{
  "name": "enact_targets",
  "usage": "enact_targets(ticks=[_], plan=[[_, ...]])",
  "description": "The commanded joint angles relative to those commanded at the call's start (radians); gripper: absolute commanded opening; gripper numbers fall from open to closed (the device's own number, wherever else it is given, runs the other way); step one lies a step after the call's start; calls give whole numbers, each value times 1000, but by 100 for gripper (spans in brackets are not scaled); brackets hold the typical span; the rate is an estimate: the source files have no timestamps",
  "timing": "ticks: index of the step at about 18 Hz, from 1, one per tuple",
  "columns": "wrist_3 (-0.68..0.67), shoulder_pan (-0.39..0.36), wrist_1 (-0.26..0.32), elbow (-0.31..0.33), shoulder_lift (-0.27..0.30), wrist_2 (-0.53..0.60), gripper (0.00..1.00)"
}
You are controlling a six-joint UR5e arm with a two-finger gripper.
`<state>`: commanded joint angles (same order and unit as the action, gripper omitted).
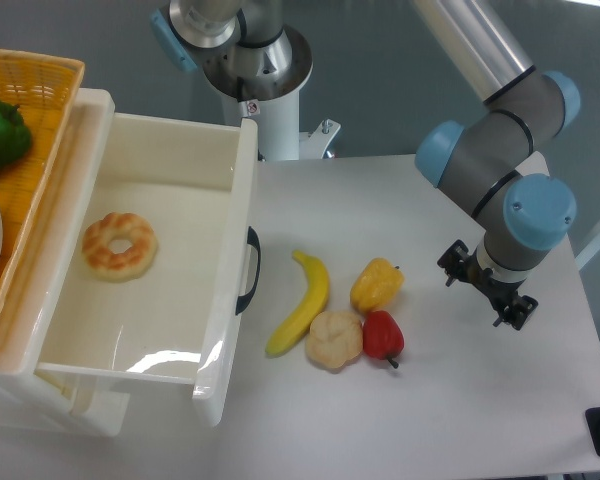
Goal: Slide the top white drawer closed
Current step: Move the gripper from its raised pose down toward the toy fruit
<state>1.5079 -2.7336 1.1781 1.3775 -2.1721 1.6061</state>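
Observation:
The top white drawer (230, 300) stands pulled far out to the right of its cabinet, and its open inside faces up. A black curved handle (250, 270) sits on its front wall, facing the table. A glazed doughnut (119, 246) lies on the drawer floor. My gripper (486, 287) hangs over the table at the right, well apart from the handle. It points down under the grey and blue wrist, so only its black open fingers show at its sides.
Between drawer and gripper lie a banana (302, 303), a yellow pepper (377, 285), a red pepper (383, 336) and a cream bun (335, 339). An orange woven basket (40, 75) with a green pepper (0, 132) sits on the cabinet at far left. The robot base (255, 60) stands behind.

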Motion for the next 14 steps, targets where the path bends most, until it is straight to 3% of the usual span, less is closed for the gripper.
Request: enact_targets(ticks=[9,12,14], plan=[[-17,14,-11,24,-3,-2,100],[-18,11,-116,78,-2,-11,100],[-43,14,-155,101,3,-31,100]])
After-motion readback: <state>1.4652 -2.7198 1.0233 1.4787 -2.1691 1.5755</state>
